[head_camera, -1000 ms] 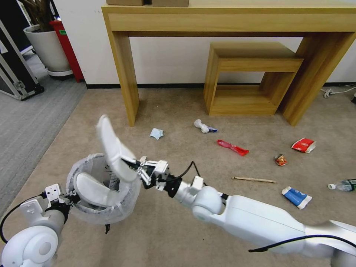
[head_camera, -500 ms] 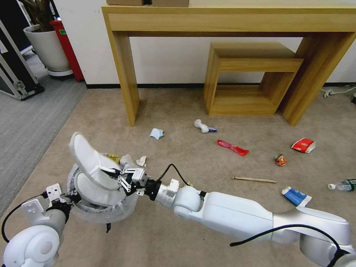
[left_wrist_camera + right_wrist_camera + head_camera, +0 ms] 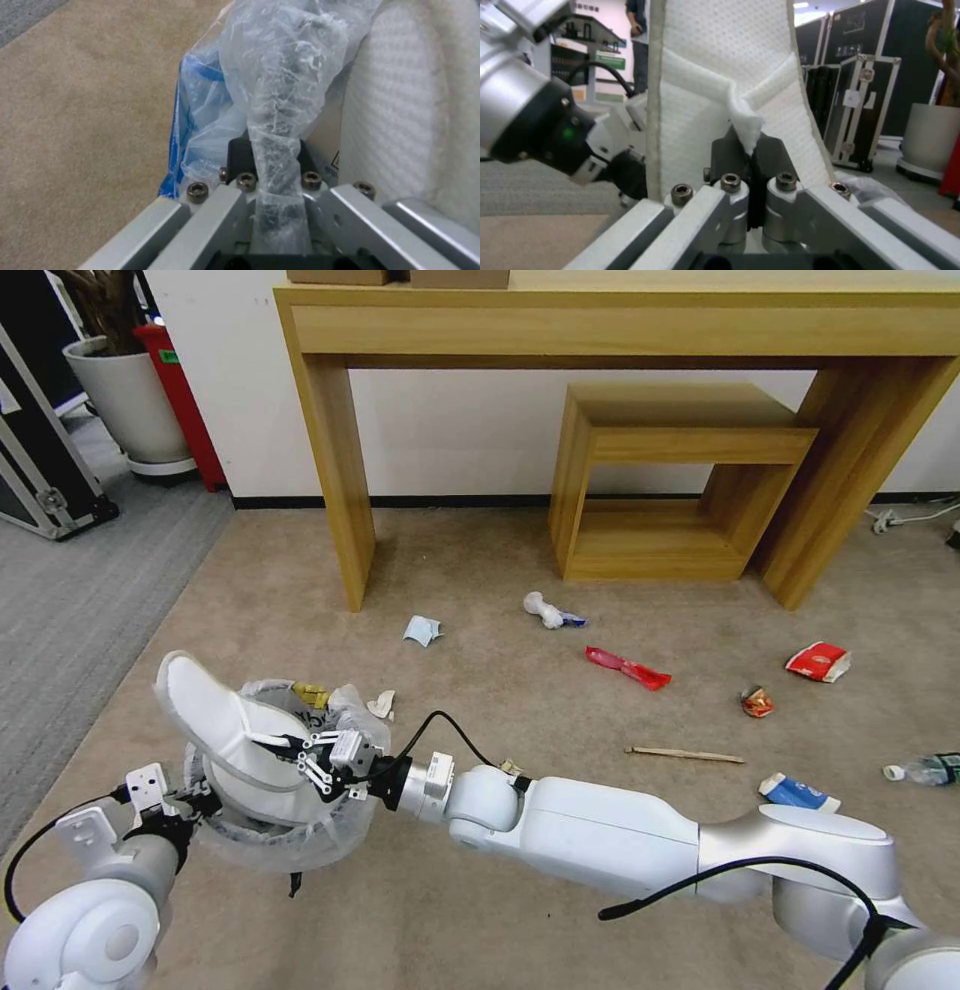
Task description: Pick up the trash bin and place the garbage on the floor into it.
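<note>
**Furniture and fixtures around the carpeted room**

A long light-wood console table stands against the white wall, with a smaller open wooden stool-shelf tucked beneath it on the right. On the left, a white planter sits on grey flooring beside a red cylinder, and a black flight case leans nearby. A white cable lies by the far right wall. Beige carpet covers the floor.
</note>
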